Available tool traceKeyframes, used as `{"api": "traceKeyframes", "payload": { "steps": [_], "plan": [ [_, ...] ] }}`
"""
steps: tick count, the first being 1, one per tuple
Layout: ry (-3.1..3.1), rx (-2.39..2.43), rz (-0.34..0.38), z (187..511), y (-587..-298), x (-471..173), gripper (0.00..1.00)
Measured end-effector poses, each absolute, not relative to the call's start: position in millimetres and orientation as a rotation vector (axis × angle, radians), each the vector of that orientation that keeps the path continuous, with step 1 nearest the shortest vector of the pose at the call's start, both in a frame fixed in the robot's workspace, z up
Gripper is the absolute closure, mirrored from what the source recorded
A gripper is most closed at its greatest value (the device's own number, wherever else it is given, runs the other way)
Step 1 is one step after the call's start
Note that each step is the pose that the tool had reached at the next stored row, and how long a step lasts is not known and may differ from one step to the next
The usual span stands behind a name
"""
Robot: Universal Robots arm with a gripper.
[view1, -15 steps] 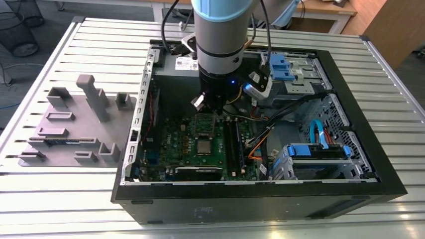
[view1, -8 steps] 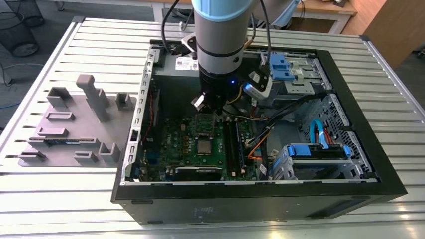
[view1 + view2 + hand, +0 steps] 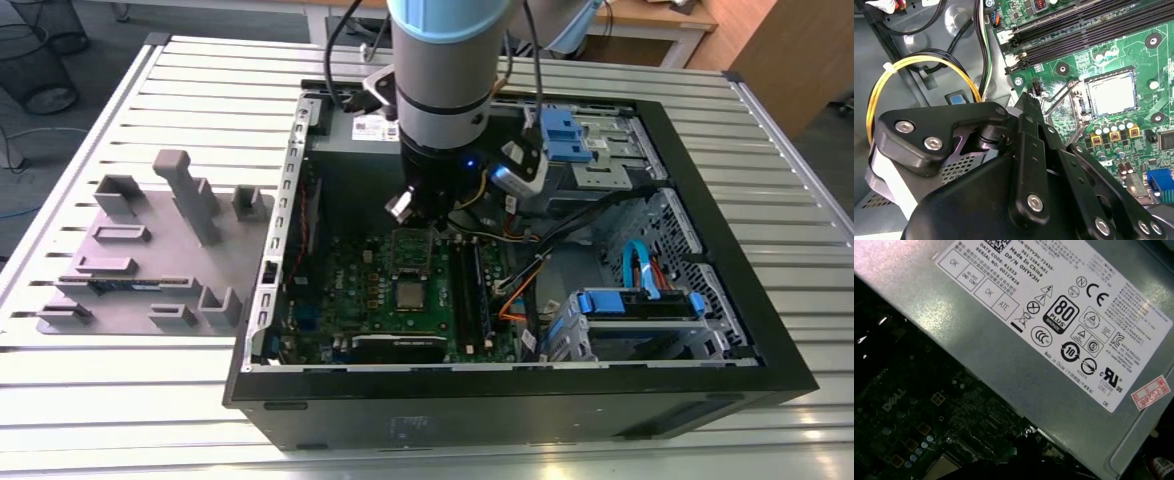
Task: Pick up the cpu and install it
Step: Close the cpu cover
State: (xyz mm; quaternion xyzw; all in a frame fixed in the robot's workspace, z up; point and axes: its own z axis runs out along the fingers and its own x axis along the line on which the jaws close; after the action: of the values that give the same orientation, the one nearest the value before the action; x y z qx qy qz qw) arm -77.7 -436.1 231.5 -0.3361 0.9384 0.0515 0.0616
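The cpu (image 3: pixel 411 293), a small silvery square, lies flat in its socket on the green motherboard (image 3: pixel 354 300) inside the open computer case. In the second wrist view the cpu (image 3: pixel 1112 93) sits within the metal socket frame, with the socket's thin lever (image 3: pixel 1061 97) beside it. My gripper (image 3: pixel 424 215) hangs inside the case under the arm, above the motherboard's far part and some way from the cpu. Its black linkage (image 3: pixel 1029 165) fills the foreground of the second wrist view, and nothing can be seen held in it. A pale corner of the socket area (image 3: pixel 941 467) shows in the first wrist view.
The grey power-supply box (image 3: pixel 1044 340) stands close beside the wrist. Yellow and black cables (image 3: pixel 929 65) loop near the gripper, next to the memory slots (image 3: pixel 1079 25). Blue drive cages (image 3: pixel 638 300) fill the case's right. A grey fixture block (image 3: pixel 147 260) sits on the slatted table (image 3: pixel 200 90).
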Motion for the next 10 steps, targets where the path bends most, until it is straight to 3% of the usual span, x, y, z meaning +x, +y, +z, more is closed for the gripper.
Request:
{"api": "traceKeyframes", "payload": {
  "steps": [10],
  "plan": [
    [2.825, -1.065, 0.155, 232.3, -436.1, -75.6, 0.89]
  ]
}}
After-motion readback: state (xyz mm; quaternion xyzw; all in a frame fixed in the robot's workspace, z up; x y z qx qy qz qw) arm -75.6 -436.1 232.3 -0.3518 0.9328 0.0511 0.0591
